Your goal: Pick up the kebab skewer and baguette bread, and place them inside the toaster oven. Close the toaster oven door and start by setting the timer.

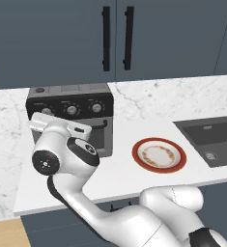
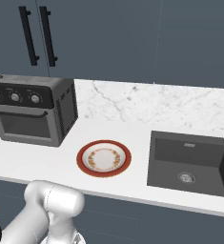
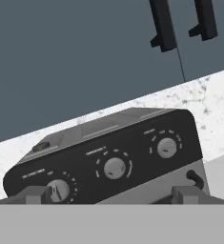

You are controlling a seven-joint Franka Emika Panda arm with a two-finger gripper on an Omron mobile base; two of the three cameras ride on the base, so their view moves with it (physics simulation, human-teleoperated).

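Toaster oven (image 2: 30, 112) sits on the white counter (image 2: 132, 138), left of frame in the right base view; toaster oven door (image 2: 25, 125) shut, black handle across its top. Plate (image 2: 104, 158) with red rim near centre, dark sink (image 2: 192, 164) at right. Gripper (image 3: 114, 194) faces the knob panel in the hand view, fingers (image 3: 37, 194) wide apart, nothing between them.
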